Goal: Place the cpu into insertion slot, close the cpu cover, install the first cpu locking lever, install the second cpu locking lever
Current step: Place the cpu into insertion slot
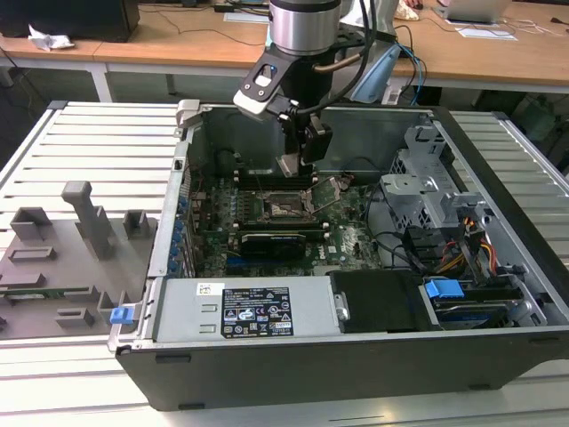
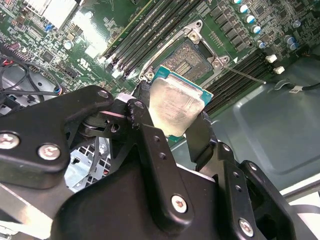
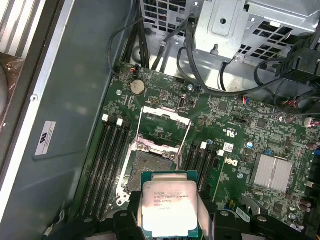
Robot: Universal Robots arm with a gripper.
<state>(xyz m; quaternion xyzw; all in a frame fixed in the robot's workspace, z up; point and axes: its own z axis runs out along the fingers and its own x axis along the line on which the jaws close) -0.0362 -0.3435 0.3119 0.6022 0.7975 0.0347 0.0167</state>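
Note:
My gripper [image 2: 172, 114] is shut on the cpu [image 2: 176, 106], a flat square chip with a dull silver top and a green edge, pinched between the two black fingers [image 2: 141, 97]. In the first wrist view the cpu [image 3: 167, 206] hangs just short of the insertion slot [image 3: 150, 166], not touching it. The slot [image 2: 191, 57] is bare, its dark contact field showing. The cpu cover [image 3: 166, 121], a thin silver frame, is swung open, raised at an angle over the board beyond the slot. In the exterior view the gripper [image 1: 293, 165] hovers above the slot [image 1: 284, 207] inside the case.
Black memory slots [image 3: 107, 150] flank the socket on both sides. A grey drive cage [image 1: 427, 187] with cables stands at the exterior view's right. The power supply [image 1: 244, 311] lies along the case's front. The case wall [image 3: 75, 100] runs close beside the board.

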